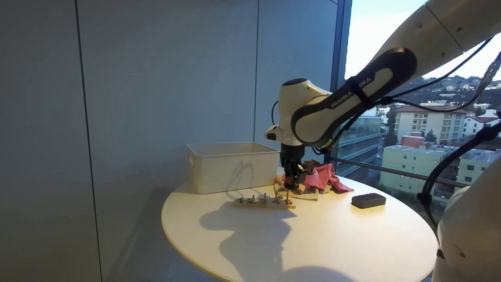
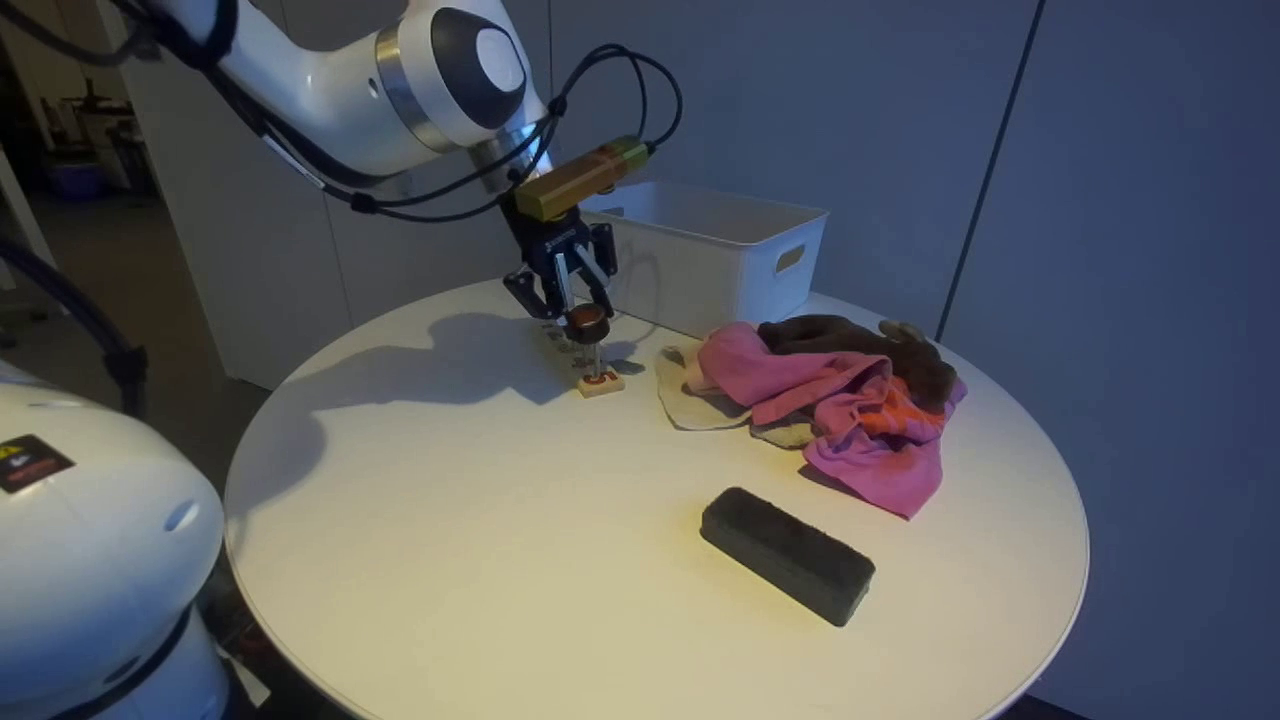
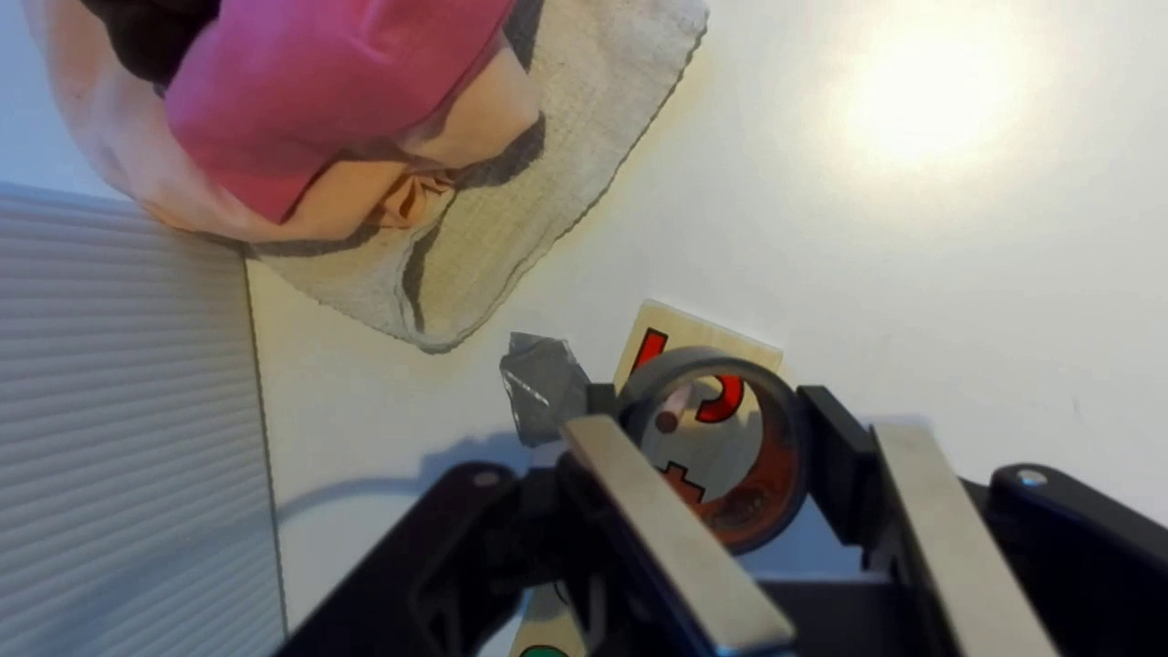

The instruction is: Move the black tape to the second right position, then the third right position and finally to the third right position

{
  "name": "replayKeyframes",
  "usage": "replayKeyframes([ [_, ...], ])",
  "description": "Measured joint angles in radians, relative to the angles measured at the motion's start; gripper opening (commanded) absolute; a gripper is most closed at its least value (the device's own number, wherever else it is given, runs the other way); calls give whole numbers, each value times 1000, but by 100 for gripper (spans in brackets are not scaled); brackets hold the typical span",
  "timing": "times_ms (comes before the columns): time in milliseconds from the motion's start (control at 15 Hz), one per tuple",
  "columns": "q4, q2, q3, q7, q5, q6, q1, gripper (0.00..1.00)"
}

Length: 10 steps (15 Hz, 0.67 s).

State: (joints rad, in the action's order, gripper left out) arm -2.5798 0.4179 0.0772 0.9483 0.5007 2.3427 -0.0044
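The black tape (image 3: 783,456), a dark ring with a reddish-brown inner wall, is pinched between the two fingers of my gripper (image 3: 712,415). In an exterior view the tape (image 2: 587,323) hangs over the near end of a narrow wooden board (image 2: 600,386), at the red 5. Several upright pegs stand along this board (image 1: 264,206). Through the ring's hole, a peg tip (image 3: 667,422) shows toward the left side. I cannot tell whether that tip reaches into the ring. The lower jaw parts hide much of the board in the wrist view.
Behind the board stands a white box (image 1: 235,172). A heap of pink and beige cloth (image 2: 800,370) lies beside it. A black rectangular block (image 2: 788,555) rests on the round white table (image 2: 480,560). Near one finger is a shiny grey scrap (image 3: 543,388).
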Motion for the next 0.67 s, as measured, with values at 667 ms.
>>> replayKeyframes([
  [667, -24, -3, -53, -18, 128, 117, 4, 26],
])
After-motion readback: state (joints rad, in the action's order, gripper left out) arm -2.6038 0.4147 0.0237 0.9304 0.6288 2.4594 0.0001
